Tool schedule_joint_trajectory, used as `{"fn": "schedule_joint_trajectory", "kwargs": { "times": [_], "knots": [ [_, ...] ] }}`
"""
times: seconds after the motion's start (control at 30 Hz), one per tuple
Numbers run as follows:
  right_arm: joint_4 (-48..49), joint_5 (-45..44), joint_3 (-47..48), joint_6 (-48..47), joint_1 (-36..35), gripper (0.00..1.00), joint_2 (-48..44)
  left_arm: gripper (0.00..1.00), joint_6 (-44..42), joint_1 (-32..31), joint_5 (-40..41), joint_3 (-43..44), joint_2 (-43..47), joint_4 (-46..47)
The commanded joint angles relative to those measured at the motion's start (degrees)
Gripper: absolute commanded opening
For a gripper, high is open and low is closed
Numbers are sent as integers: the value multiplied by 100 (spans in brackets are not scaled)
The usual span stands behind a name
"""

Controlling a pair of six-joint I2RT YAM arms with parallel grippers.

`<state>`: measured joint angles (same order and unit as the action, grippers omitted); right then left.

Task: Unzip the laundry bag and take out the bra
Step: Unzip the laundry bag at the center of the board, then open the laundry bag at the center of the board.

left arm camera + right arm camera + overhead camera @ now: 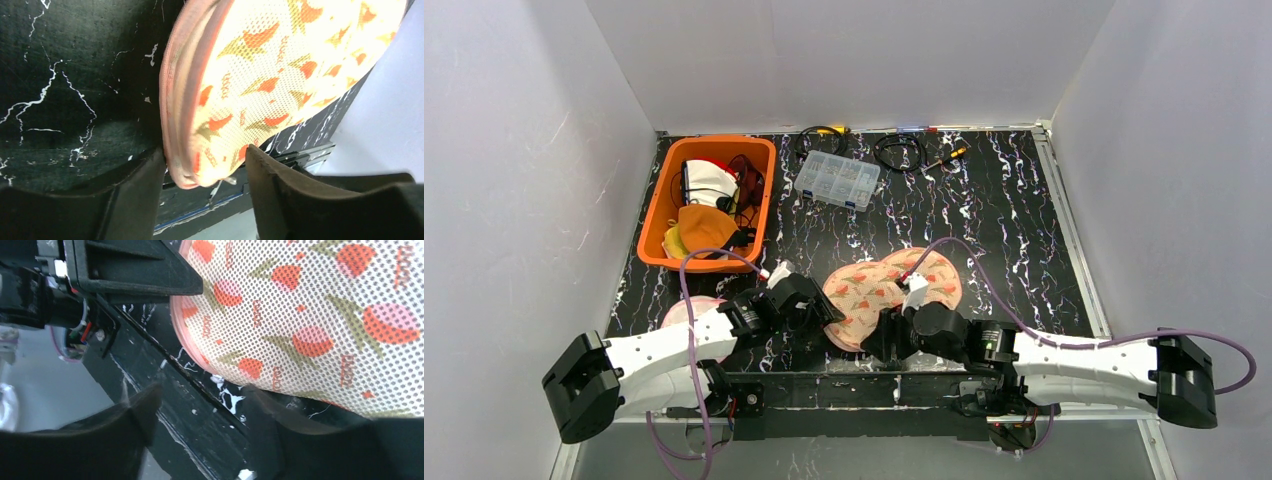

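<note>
The laundry bag (894, 287) is a rounded mesh pouch with an orange and pink floral print, lying on the black marble table near the front. The bra is hidden. My left gripper (828, 318) is open at the bag's left near edge. In the left wrist view the bag's pink-trimmed rim (186, 150) hangs between the open fingers of my left gripper (204, 150), with a small metal zipper pull (226, 179) below it. My right gripper (872, 345) is open and empty at the bag's near edge; in its view my right gripper (205, 390) lies just under the bag (310, 315).
An orange basket (664, 190) with clothes stands at the back left. A clear compartment box (837, 179) and black cables (899, 150) lie at the back. A pink round item (686, 308) lies partly under my left arm. The table's front edge (854, 385) is close.
</note>
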<state>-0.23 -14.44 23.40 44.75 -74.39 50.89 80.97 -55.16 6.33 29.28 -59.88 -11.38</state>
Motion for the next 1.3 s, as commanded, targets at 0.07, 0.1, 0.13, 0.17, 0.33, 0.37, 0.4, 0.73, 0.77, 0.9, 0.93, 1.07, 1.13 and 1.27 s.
{"fn": "schedule_joint_trajectory", "kwargs": {
  "times": [0.07,0.1,0.13,0.17,0.33,0.37,0.4,0.73,0.77,0.9,0.93,1.07,1.13,1.27],
  "knots": [
    [-160,-498,-196,910,-4,97,-504,74,-601,13,106,152,175,-380],
    [-276,-645,-238,1063,-5,98,-621,76,-758,11,108,191,220,-529],
    [-420,-813,-298,1256,0,99,-731,78,-888,13,128,200,310,-692],
    [-482,-966,-386,1474,-5,99,-897,79,-1060,14,178,182,487,-838],
    [-440,-1763,-1199,2868,2,99,-1816,79,-1575,14,553,34,1456,-1662],
    [-361,-1906,-1390,3181,-4,99,-2001,79,-1645,14,620,41,1630,-1826],
    [-242,-2013,-1606,3438,-5,99,-2171,79,-1677,14,708,42,1805,-1998],
    [416,-3066,-1760,4009,7,94,-1143,78,-1472,14,1106,-291,2639,-2485],
    [614,-3103,-1785,3953,34,91,-948,77,-1448,9,1115,-315,2632,-2497],
    [1712,-2407,-1922,3537,687,62,-104,76,-1364,14,1127,-376,2636,-2535],
    [1925,-2113,-1919,3402,949,55,184,76,-1335,14,1125,-397,2651,-2539],
    [2864,-948,-1741,2168,1696,43,1059,75,-1252,14,1141,-504,2735,-2544],
    [2966,-264,-1341,1326,2017,40,1584,74,-1216,14,1136,-528,2769,-2473],
    [3001,966,-998,221,2555,29,2244,73,-1305,13,1099,-427,2737,-2454]
  ]
}}
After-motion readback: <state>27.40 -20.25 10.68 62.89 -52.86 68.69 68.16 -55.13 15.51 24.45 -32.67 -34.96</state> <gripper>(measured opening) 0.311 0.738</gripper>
